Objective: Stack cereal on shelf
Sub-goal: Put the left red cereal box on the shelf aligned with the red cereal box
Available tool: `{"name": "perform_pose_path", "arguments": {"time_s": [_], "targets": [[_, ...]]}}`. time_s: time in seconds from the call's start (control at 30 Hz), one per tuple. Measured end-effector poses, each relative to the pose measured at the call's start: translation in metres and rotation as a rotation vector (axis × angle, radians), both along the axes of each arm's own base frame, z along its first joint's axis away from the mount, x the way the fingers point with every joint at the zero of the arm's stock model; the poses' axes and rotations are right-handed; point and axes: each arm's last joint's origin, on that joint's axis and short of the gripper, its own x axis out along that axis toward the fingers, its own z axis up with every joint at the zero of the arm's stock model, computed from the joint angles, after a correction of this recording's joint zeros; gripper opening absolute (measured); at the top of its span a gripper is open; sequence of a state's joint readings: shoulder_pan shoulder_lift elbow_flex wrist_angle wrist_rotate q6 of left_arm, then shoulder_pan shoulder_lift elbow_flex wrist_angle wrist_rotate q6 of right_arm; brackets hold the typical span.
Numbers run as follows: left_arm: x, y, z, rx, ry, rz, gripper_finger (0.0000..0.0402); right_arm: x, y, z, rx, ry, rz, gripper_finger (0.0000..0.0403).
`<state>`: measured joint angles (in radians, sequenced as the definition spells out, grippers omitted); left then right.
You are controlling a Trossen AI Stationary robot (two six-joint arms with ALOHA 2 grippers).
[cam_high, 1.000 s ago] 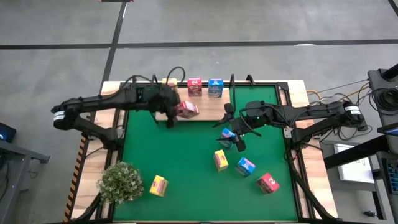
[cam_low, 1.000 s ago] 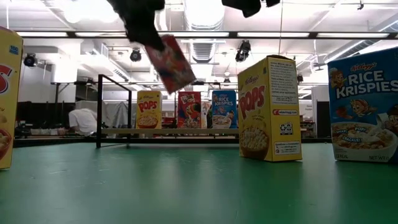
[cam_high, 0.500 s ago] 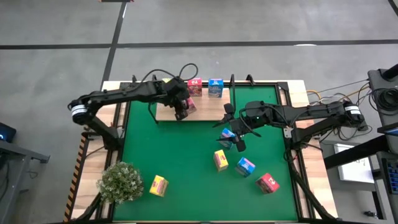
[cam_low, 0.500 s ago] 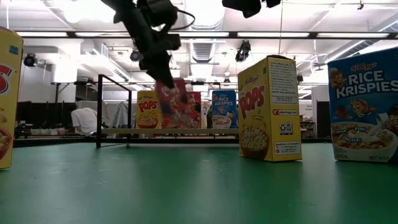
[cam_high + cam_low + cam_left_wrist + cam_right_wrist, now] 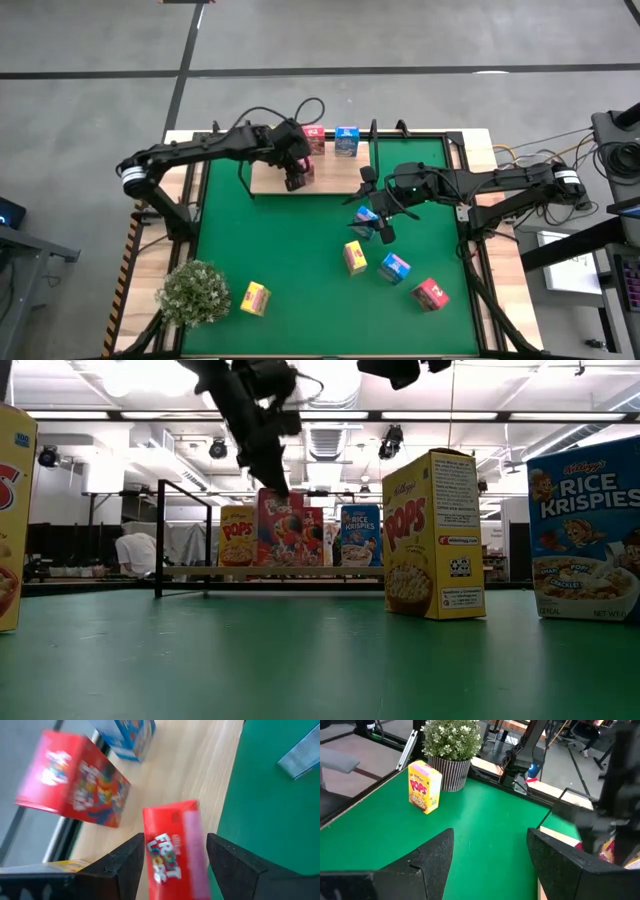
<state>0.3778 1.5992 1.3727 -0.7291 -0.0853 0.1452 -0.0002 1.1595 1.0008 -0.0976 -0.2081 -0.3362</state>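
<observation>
The shelf (image 5: 340, 178) lies at the mat's far edge. On it stand a red cereal carton (image 5: 313, 139), a blue one (image 5: 347, 140), a yellow one (image 5: 238, 537) and, in front, another red carton (image 5: 170, 855), upright on the board. My left gripper (image 5: 296, 180) is open above this front carton and points steeply down, one finger on either side of it. My right gripper (image 5: 383, 228) hangs open and holds nothing, above a blue carton (image 5: 366, 214) on the mat. My left gripper has its two fingers (image 5: 131, 862) close along the two narrow sides of the front red carton (image 5: 150, 845), coming slanting from above. Whether they touch those sides I cannot tell. The carton stands on its base on the board.
On the green mat (image 5: 280, 250) stand loose cartons: yellow (image 5: 355, 257), blue (image 5: 395, 267), red (image 5: 431, 294) and yellow (image 5: 255, 298). A bushy plant (image 5: 193, 292) sits at the near left corner. Black wire frames rise at the shelf's ends (image 5: 160, 535).
My left gripper has gone toward the table's right edge and down over the shelf with the red carton. The carton, tilted in the air a second ago, now stands upright on the board in front of the other red one.
</observation>
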Motion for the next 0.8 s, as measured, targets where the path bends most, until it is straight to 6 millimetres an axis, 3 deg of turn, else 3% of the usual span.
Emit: {"name": "perform_pose_path", "arguments": {"time_s": [0.2,0.43,0.63,0.8], "targets": [[-0.016,-0.013,0.030,0.028,-0.059,-0.024,0.0197,0.000,0.000,0.002,0.049,0.001,-0.019,0.0240],[-0.059,-0.051,0.056,0.073,-0.263,-0.078,0.0197,0.001,-0.004,0.001,0.059,0.012,-0.151,0.0240],[-0.088,-0.081,0.055,0.102,-0.527,-0.145,0.0197,0.002,-0.011,0.002,0.024,-0.008,-0.300,0.0240],[-0.105,-0.092,0.044,0.130,-0.678,-0.179,0.0197,0.008,-0.029,0.001,0.040,-0.030,-0.388,0.0240]]}}
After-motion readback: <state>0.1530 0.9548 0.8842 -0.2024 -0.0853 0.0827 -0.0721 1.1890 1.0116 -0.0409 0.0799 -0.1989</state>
